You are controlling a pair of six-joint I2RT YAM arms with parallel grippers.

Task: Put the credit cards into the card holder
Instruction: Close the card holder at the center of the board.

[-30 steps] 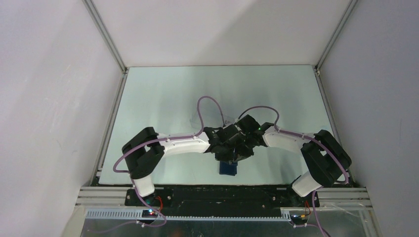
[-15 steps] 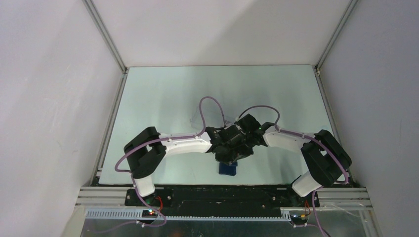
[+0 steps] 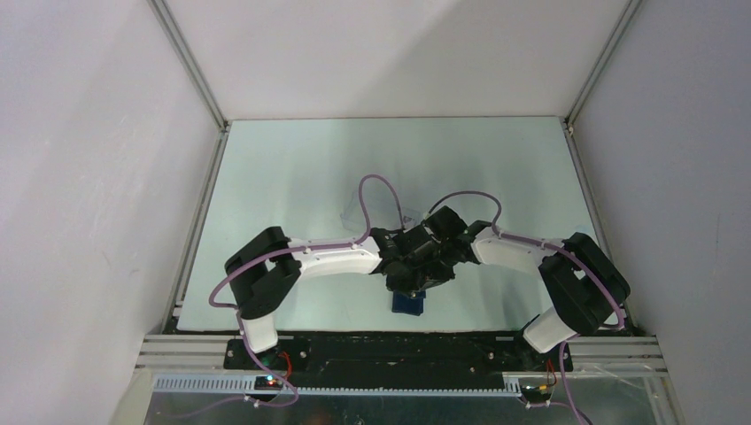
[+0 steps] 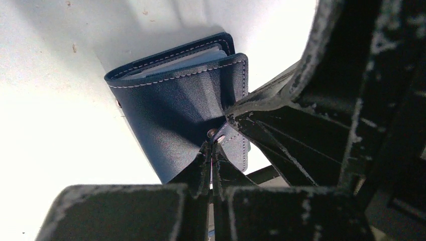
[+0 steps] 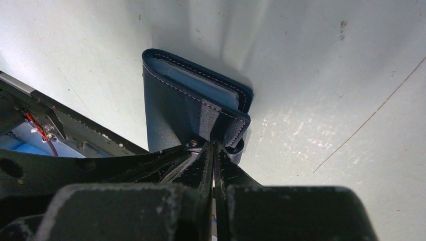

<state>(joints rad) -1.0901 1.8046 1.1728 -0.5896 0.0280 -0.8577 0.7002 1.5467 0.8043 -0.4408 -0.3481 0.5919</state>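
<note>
I have both arms drawn in over the card holder (image 4: pixel 171 100), which sits just off the near edge of the table (image 3: pixel 283 168), between the two arm bases. From the top camera only its dark blue near half shows below the wrists, and I cannot tell whether it rests on the table or hangs just above it.

On the left wrist camera, the left gripper (image 4: pixel 211 148) has its fingers pressed together, pinching the card holder's closing strap right at the small metal snap (image 4: pixel 211 133). The leather puckers toward that point.

The right gripper (image 5: pixel 212 150) comes in from the card holder's other side. Its fingers are also squeezed tight, nipping the same strap beside the snap, so the two sets of tips meet almost touching.

The card holder is folded nearly closed. A lighter blue lining and pale layers show in the gap between the covers.

Beyond the card holder, toward the back wall, I see a faint see-through outline (image 3: pixel 352 211) on the table, probably a clear plastic box.
</note>
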